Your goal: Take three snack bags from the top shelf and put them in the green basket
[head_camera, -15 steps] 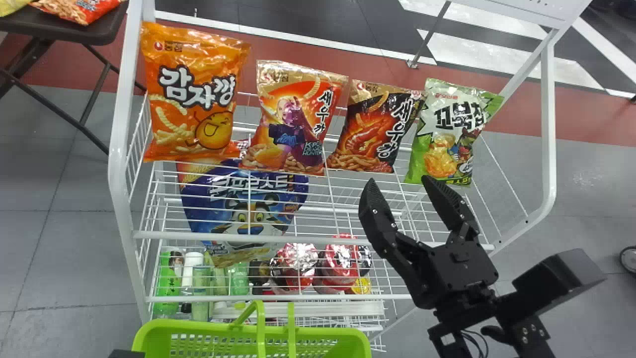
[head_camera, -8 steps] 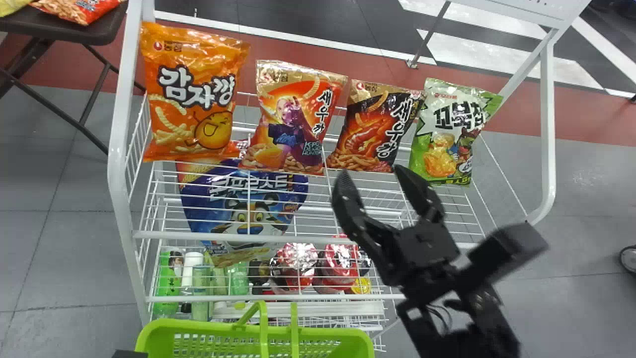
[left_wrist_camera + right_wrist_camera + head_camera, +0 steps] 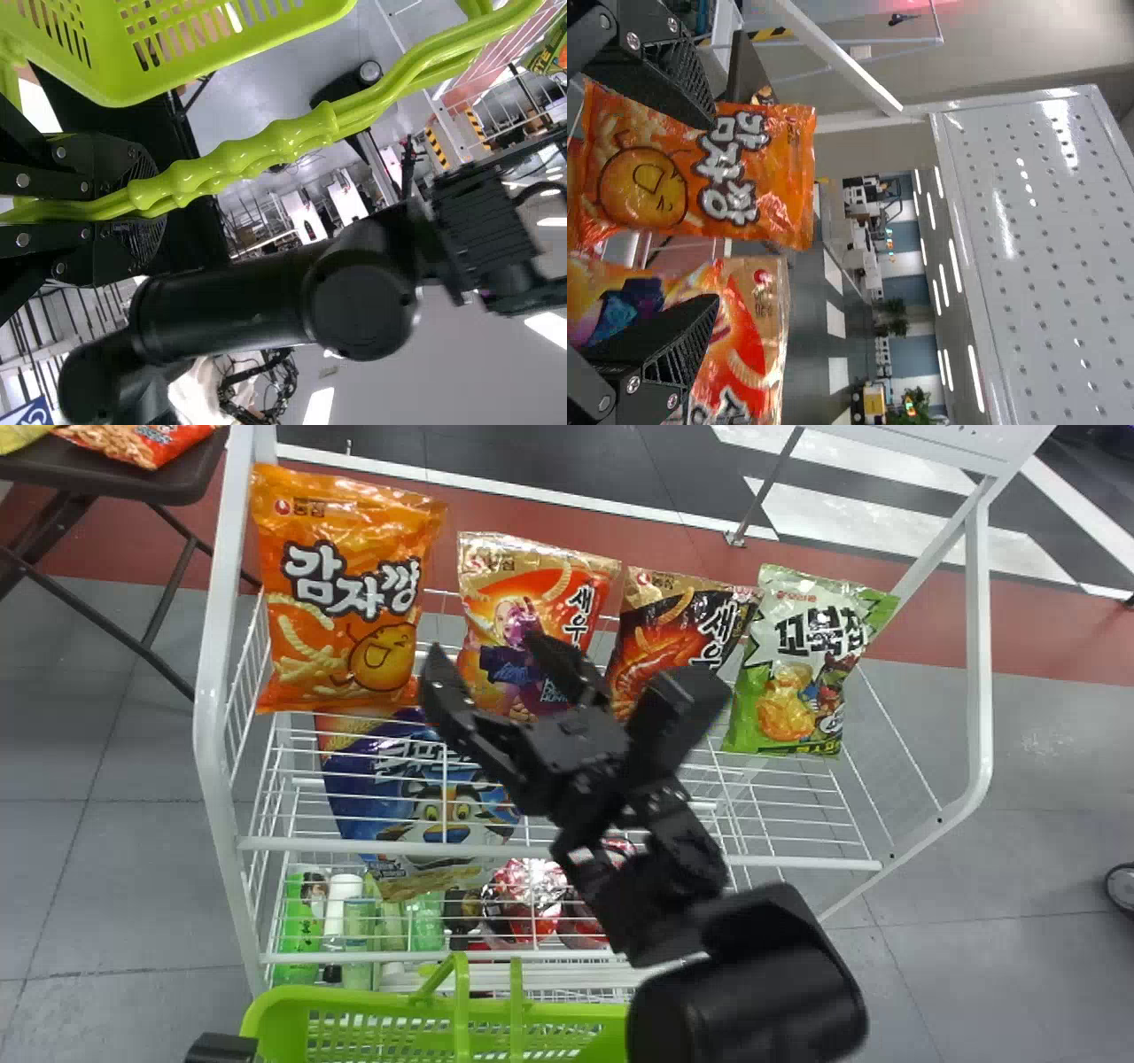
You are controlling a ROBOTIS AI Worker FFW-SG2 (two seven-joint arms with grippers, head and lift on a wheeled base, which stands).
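Toward eleven o'clock, the right pincer (image 3: 503, 660) gapes empty near the snack bags (image 3: 341, 602). At eight o'clock, the left pincer (image 3: 221, 1049) clenches the handle (image 3: 266, 158) of the green basket (image 3: 354, 1001).

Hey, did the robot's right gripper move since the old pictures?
Yes, the right gripper moved left, away from the green snack bag and closer to the orange snack bag.

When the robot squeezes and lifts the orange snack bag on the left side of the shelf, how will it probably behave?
The orange snack bag looks puffed, with wrinkled film, so it would likely give under pressure. The pictured crunchy sticks suggest it is light for its size and that hard squeezing might break them. Its glossy surface could be slightly slippery.
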